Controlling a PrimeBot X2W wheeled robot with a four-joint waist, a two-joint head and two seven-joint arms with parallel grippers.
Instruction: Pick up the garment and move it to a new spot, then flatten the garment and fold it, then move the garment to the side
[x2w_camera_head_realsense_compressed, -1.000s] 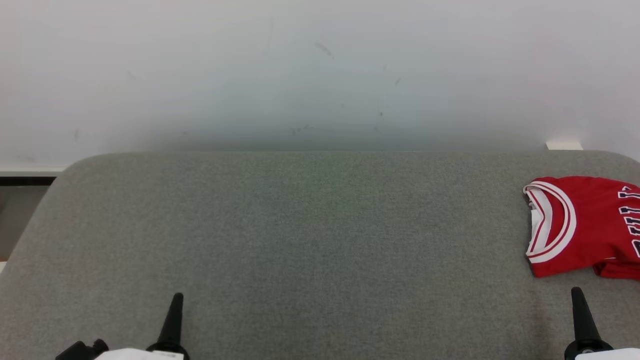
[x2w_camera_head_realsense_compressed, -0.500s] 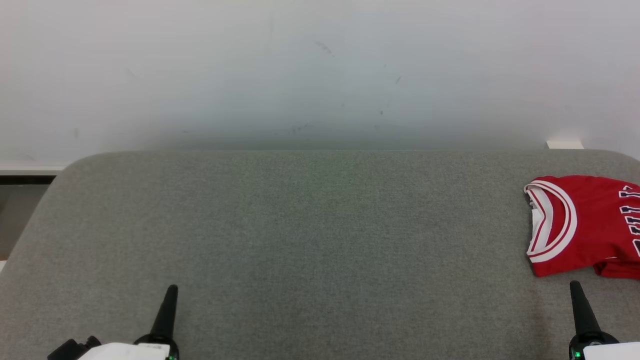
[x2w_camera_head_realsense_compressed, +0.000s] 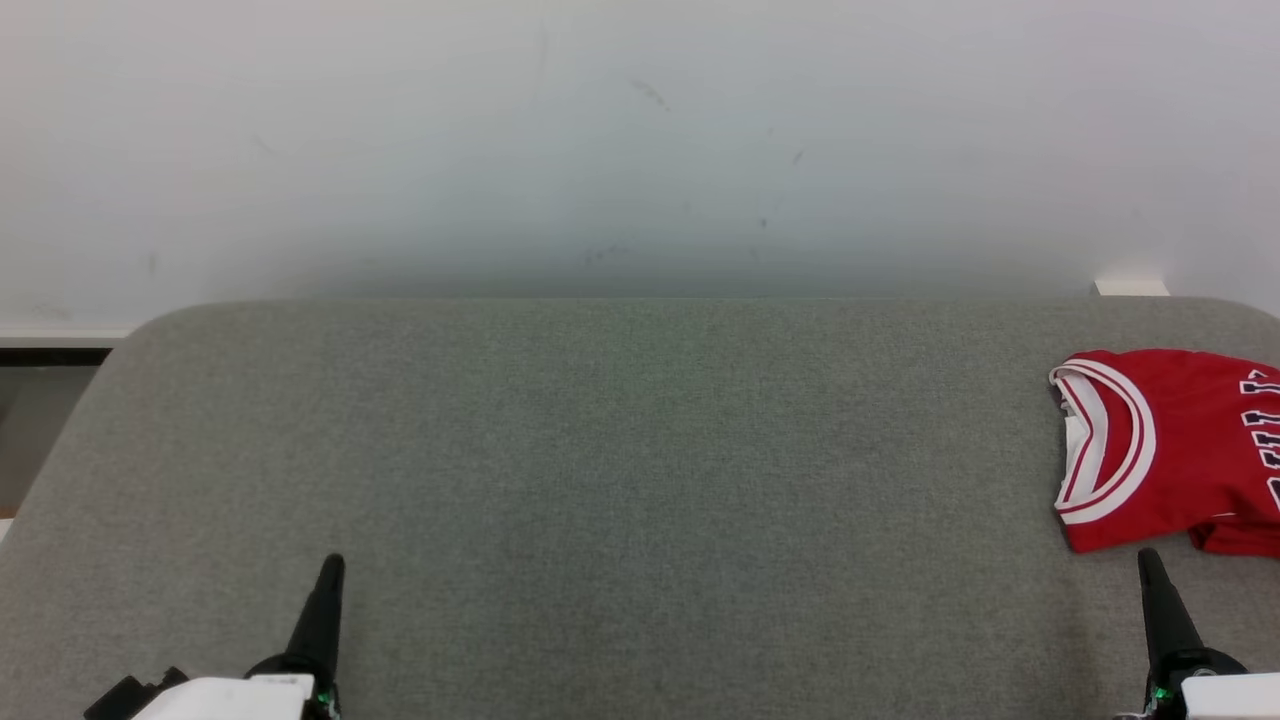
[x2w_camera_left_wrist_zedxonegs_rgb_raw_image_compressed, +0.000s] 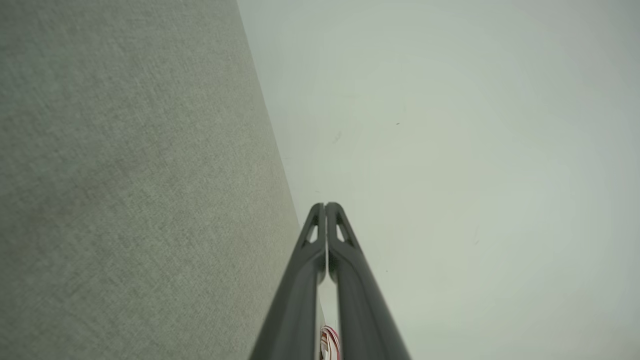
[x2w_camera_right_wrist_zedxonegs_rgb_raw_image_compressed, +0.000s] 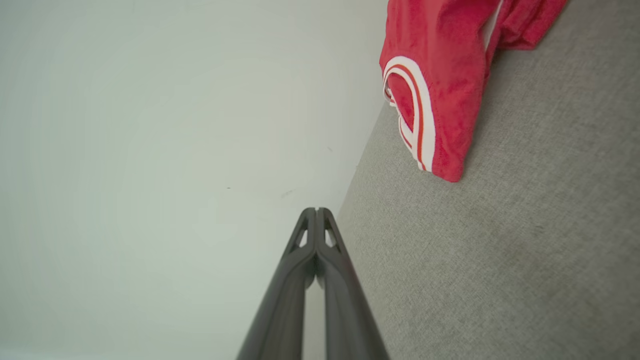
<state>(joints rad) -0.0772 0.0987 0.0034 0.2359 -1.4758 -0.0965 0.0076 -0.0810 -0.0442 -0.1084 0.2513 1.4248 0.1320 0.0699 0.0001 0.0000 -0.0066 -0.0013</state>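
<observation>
The garment (x2w_camera_head_realsense_compressed: 1190, 450) is a red jersey with white-trimmed collar and dark lettering, lying folded at the far right of the grey table (x2w_camera_head_realsense_compressed: 600, 480), partly cut off by the frame edge. In the right wrist view the garment (x2w_camera_right_wrist_zedxonegs_rgb_raw_image_compressed: 445, 75) lies ahead and to the right of the fingers. My right gripper (x2w_camera_head_realsense_compressed: 1150, 560) is shut, empty, just in front of the garment's near edge. My left gripper (x2w_camera_head_realsense_compressed: 332, 565) is shut and empty at the lower left, far from the garment. Each wrist view shows its fingers pressed together: left gripper (x2w_camera_left_wrist_zedxonegs_rgb_raw_image_compressed: 325, 205), right gripper (x2w_camera_right_wrist_zedxonegs_rgb_raw_image_compressed: 316, 210).
A pale wall (x2w_camera_head_realsense_compressed: 640, 150) rises behind the table's far edge. A small white block (x2w_camera_head_realsense_compressed: 1130, 288) sits at the back right. The table's rounded left corner drops off to a dark gap (x2w_camera_head_realsense_compressed: 40, 400).
Both grippers have crept forward over the table; the left one also shifted a little left. The garment has not moved.
</observation>
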